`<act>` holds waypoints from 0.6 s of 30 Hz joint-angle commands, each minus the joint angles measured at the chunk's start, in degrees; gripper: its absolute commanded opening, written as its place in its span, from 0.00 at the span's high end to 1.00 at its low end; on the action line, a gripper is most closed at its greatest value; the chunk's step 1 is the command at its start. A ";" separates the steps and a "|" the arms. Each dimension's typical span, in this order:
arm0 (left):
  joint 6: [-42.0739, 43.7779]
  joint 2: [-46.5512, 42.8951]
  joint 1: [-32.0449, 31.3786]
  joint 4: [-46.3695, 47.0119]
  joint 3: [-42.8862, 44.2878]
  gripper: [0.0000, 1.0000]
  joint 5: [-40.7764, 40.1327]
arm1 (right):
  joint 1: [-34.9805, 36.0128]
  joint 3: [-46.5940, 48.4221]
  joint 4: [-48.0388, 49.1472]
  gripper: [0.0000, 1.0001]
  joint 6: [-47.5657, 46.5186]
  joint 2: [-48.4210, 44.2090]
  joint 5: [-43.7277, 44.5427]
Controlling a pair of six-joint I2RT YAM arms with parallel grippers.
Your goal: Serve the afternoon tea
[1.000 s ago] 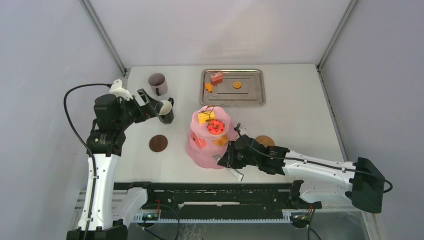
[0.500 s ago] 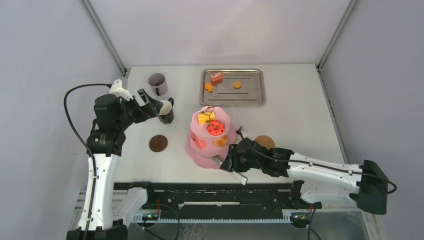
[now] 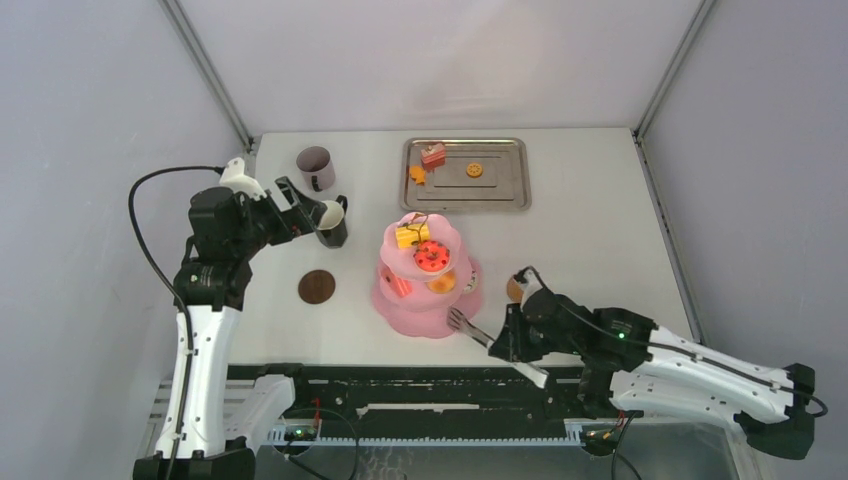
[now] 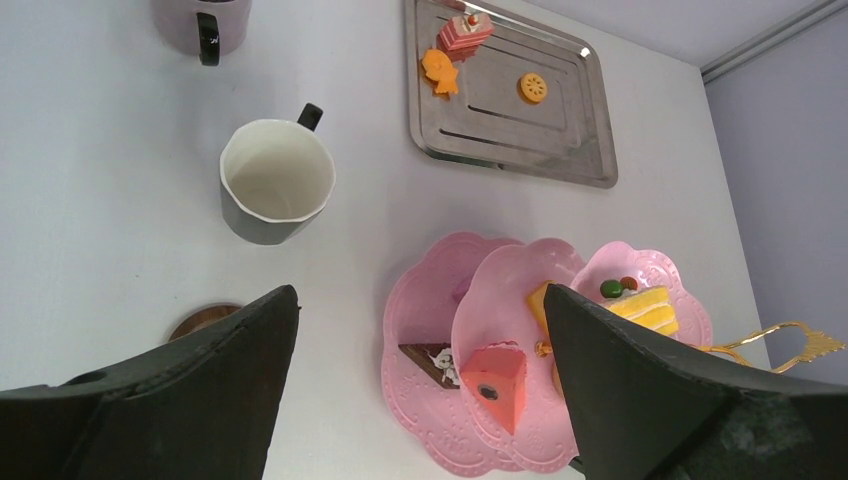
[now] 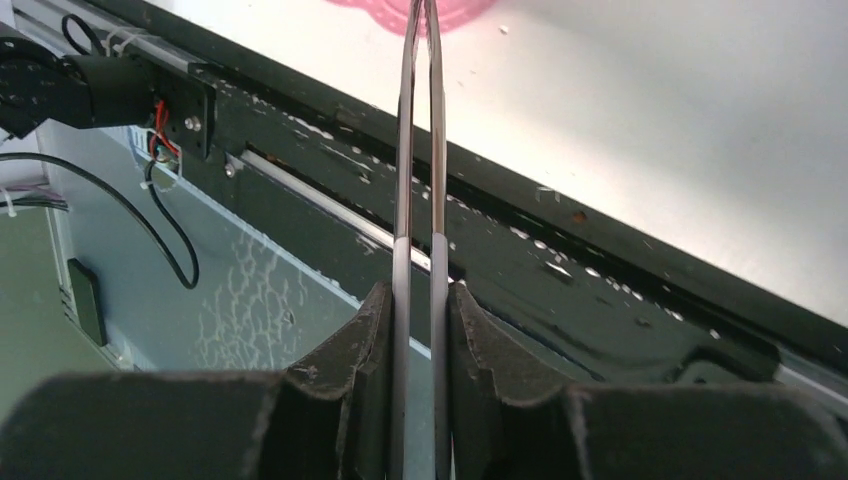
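Stand (image 3: 396, 306) (image 4: 420, 325): pink, three scalloped tiers, gold handle on top. Upright near the middle of the table (image 3: 600, 230), toward its near edge.
- Top tier: yellow slice (image 3: 409, 236) (image 4: 642, 302) and red tart (image 3: 432, 256).
- Middle tier: red wedge (image 3: 400, 285) (image 4: 495, 375); an orange piece beside it, kind not clear.
- Bottom tier: chocolate slice (image 4: 430, 360), seen in the left wrist view only.

Black mug (image 3: 333, 230) (image 4: 272, 190): upright, white inside, nothing in it, handle pointing away from the arms. Left of the stand and apart from it.

Mauve mug (image 3: 315, 168) (image 4: 205, 20): upright at the far left of the table, behind the black mug.

Tray (image 3: 500, 192) (image 4: 560, 140): steel, rectangular, at the far edge behind the stand. Holds a pink layer cake (image 3: 433, 155) (image 4: 465, 32), an orange pastry (image 3: 417, 174) (image 4: 438, 70) and a round biscuit (image 3: 474, 170) (image 4: 532, 87), the first two close together, the biscuit apart.

Coaster (image 3: 316, 286): round, brown, bare, in front of the black mug. A second coaster (image 3: 514, 288) lies right of the stand, partly hidden by the right arm.

Left gripper (image 3: 308, 212) (image 4: 418, 295): jaws spread wide, holding nothing, raised over the table beside the black mug. The wrist view shows the mug ahead of the fingers, not between them.

Right gripper (image 3: 506, 340) (image 5: 416, 300): closed around the handle end of the tongs (image 3: 462, 321) (image 5: 420, 150), both metal arms pressed between its fingers. Raised over the near edge of the table, right of the stand. Tong tips point at the stand's bottom tier and sit just beside its rim; contact cannot be told.
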 commanded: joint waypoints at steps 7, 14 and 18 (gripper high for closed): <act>-2.47 0.64 -0.19 3.04 -1.21 0.01 -1.52 | -0.77 13.64 -19.24 1.00 2.55 -5.98 11.59; -2.80 2.97 -0.21 3.75 -1.28 0.00 -1.91 | -6.95 24.78 -28.02 1.00 -3.20 -0.49 22.04; -3.09 4.19 -0.21 3.86 -0.51 0.00 -2.87 | -22.29 26.37 -16.84 0.98 -16.89 4.14 15.48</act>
